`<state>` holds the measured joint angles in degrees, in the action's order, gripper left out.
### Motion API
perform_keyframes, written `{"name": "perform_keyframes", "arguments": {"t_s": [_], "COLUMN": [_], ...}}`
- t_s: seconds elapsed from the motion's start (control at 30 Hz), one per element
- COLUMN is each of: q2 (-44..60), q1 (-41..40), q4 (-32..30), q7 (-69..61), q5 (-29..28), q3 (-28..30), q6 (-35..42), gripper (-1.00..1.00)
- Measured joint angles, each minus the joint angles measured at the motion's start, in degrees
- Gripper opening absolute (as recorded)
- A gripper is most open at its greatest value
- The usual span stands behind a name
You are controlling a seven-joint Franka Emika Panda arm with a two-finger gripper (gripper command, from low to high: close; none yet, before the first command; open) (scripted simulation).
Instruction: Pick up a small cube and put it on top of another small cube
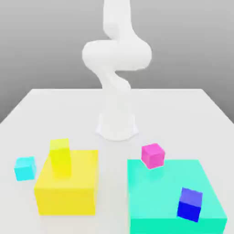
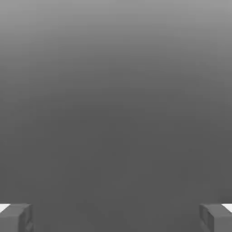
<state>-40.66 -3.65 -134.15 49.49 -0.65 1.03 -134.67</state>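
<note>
Beside the yellow block (image 1: 67,188), toward the exterior view's left, the cyan cube (image 1: 25,167) is sitting untouched. The gripper (image 2: 116,217) is holding its jaws apart, empty. Descending off-centre risks nudging that block, or knocking the magenta cube (image 1: 152,155) later.

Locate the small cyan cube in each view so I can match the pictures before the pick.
Exterior view: the small cyan cube sits on the white table at the exterior view's left, beside the large yellow block.
Hand view: the open end effector faces a plain grey backdrop, with nothing between its fingertips.
Shared landmark: likely that grey backdrop, which also lies behind the table in the exterior view.
</note>
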Motion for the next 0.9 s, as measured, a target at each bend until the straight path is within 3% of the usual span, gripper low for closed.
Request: {"name": "perform_keyframes", "arguments": {"t_s": [0.53, 0.73, 0.9], "q2": [33.5, 46.3, 56.8], "q1": [-20.7, -27.6, -32.7], "q4": [-15.3, -20.2, -18.7], "q7": [21.2, 23.6, 18.4], "q5": [-0.9, 5.5, 13.2], "q3": [11.3, 14.4, 8.0], "q6": [-18.7, -25.9, -33.9], "gripper": [0.00, 0.00, 0.00]}}
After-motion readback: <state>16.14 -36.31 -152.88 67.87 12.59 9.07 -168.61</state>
